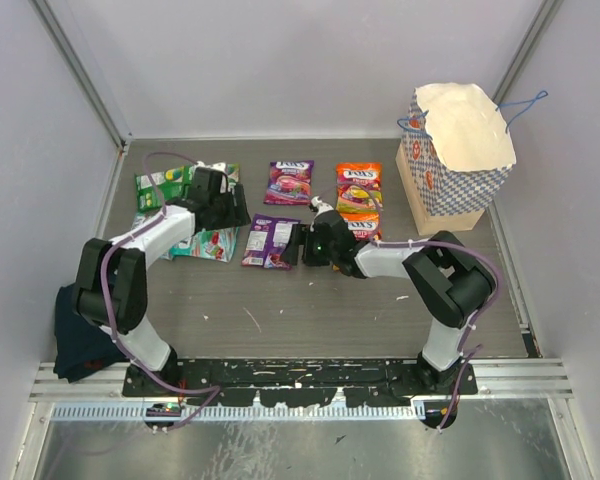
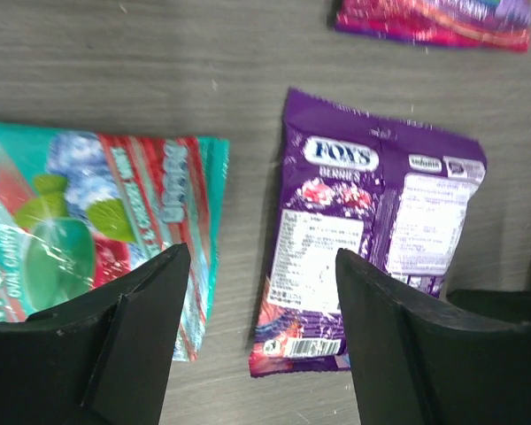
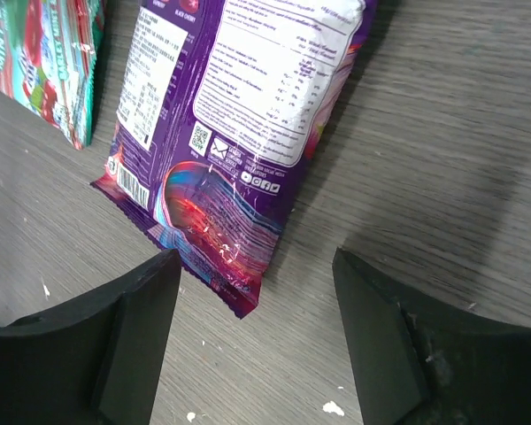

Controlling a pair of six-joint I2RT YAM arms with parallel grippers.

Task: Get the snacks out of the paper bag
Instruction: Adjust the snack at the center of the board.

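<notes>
The checkered paper bag (image 1: 450, 165) stands upright at the back right with its cream flap up. Several snack packets lie flat on the table: green (image 1: 158, 186), teal (image 1: 206, 243), purple (image 1: 270, 241), pink-purple (image 1: 290, 182) and orange (image 1: 360, 186). My left gripper (image 1: 234, 212) is open and empty, low over the gap between the teal packet (image 2: 88, 230) and the purple packet (image 2: 372, 230). My right gripper (image 1: 306, 244) is open and empty just right of the purple packet (image 3: 239, 115), whose corner lies between its fingers. The inside of the bag is hidden.
A dark blue cloth (image 1: 80, 335) lies at the table's near left edge. Grey walls close in the table on three sides. Another orange packet (image 1: 364, 226) lies partly under my right arm. The pink-purple packet (image 2: 434, 22) shows at the top of the left wrist view.
</notes>
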